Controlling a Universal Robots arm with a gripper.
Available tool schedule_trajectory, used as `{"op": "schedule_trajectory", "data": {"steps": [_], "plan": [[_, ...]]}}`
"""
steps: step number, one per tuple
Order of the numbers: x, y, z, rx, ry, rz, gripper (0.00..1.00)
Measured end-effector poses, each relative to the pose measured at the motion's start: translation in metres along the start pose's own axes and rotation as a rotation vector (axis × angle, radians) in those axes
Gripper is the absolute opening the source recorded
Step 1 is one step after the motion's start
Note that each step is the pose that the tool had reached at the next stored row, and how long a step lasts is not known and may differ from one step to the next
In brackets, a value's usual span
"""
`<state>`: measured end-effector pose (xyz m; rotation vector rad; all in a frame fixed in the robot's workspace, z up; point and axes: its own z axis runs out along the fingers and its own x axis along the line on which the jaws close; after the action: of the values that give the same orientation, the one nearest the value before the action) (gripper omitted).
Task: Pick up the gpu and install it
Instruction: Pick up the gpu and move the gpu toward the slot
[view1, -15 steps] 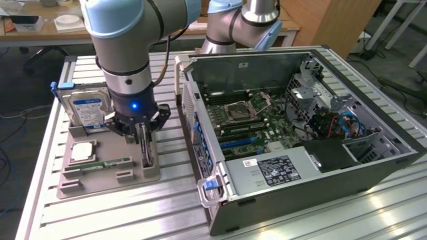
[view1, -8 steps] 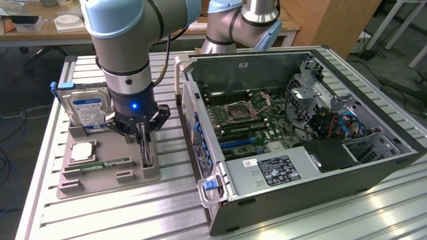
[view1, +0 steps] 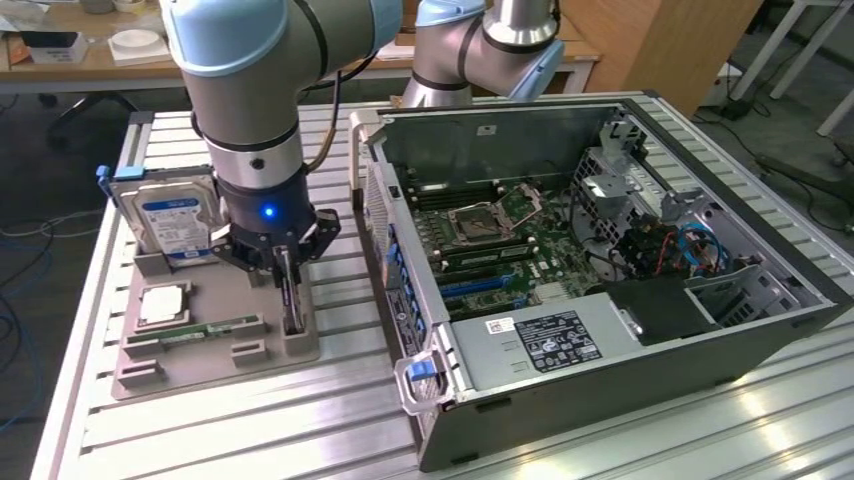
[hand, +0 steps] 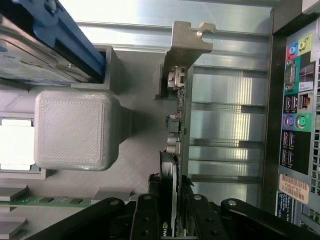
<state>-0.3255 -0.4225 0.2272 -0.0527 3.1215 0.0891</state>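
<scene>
The ribbed aluminium worktop (view1: 200, 440) carries an open dark computer tower (view1: 641, 380) on the exterior view's right. A grey printed parts tray (view1: 227, 365) lies near it on that view's left. The blue-grey robot arm (view1: 247, 100) reaches down over the tray's right side. A silver hard drive with a blue-white label (view1: 167, 215) stands upright in the tray's far part, just beside the arm's wrist. A lift that leans left could knock it.

The gpu (view1: 292, 305), a thin dark circuit card, stands on edge in a slot along the tray's right side. Its silver end bracket (hand: 187, 45) shows in the wrist view. The black hand (view1: 283, 262) sits directly over the card, closed on its upper edge, with one finger (hand: 147, 215) against each face.

The hold is narrow and on a thin edge, so the card could pivot or slip between the fingers as it leaves the slot. If the slot binds, the light tray might rise with it. A tilted pull could also jam the card.
</scene>
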Motion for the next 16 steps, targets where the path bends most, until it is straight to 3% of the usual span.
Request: {"op": "schedule_trajectory", "data": {"steps": [16], "plan": [[0.0000, 0.0000, 0.0000, 0.0000, 0.0000, 0.000, 0.27]]}}
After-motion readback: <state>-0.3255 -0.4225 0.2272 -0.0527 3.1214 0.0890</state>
